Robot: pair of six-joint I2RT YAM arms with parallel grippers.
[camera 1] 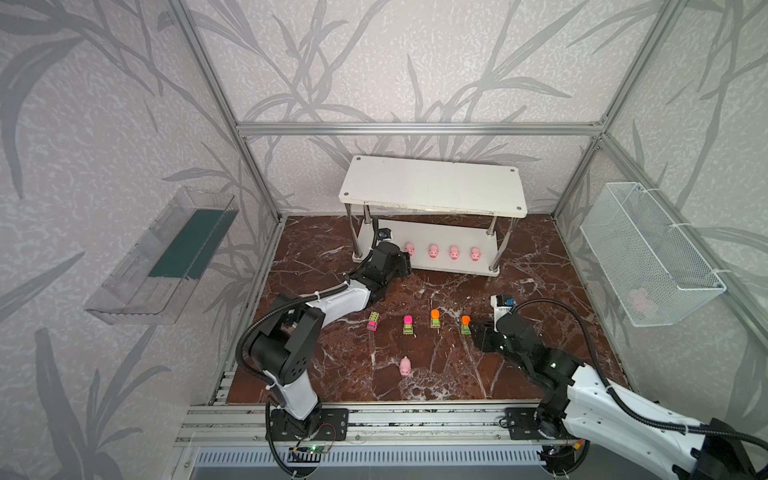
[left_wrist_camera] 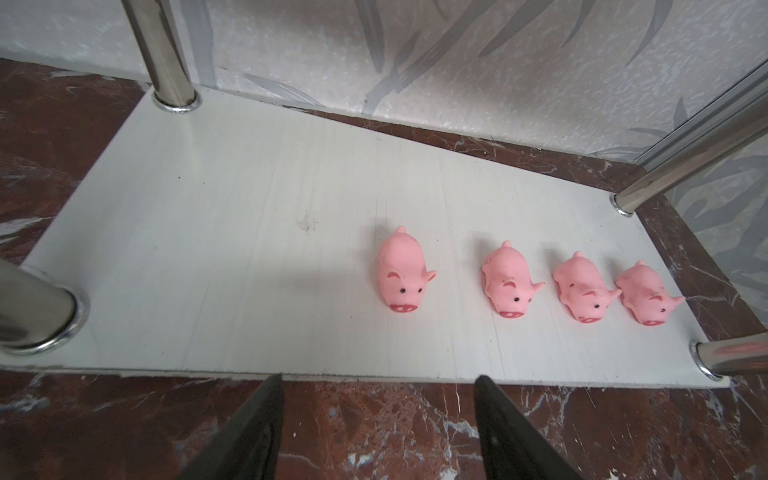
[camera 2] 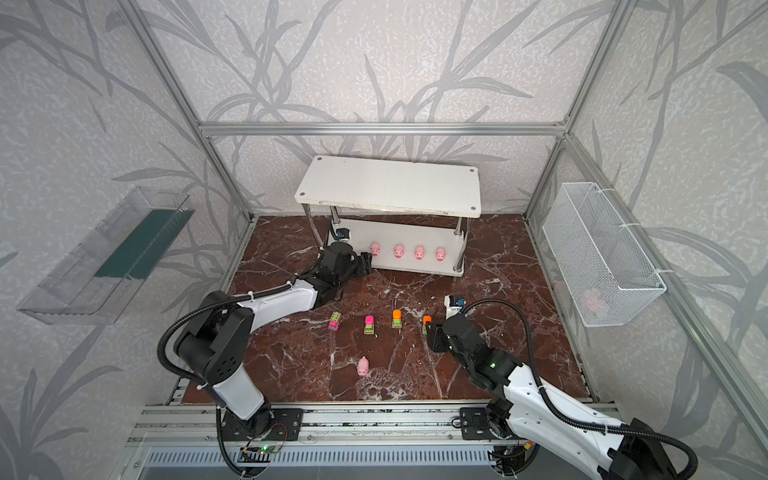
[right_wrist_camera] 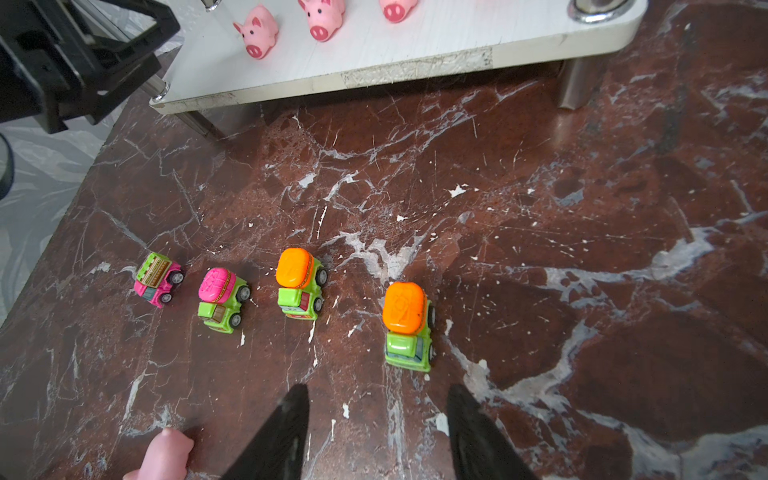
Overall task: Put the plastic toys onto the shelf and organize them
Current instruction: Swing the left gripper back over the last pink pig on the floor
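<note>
At centre frame, the left gripper (camera 1: 406,266) is hovering, jaws apart and empty, by four pigs (camera 1: 433,251) seemingly being grouped on the shelf (camera 1: 432,183), as the right gripper (right_wrist_camera: 378,388), likewise parted, is facing an orange-topped car (right_wrist_camera: 406,322).

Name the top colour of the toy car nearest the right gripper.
Orange, over a green body; the car shows best in the right wrist view.

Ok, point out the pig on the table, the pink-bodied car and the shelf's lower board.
pig on the table (camera 1: 405,366): in a top view, middle of its back.
pink-bodied car (right_wrist_camera: 158,279): right wrist view, its green roof.
shelf's lower board (left_wrist_camera: 232,216): left wrist view, bare white surface.
</note>
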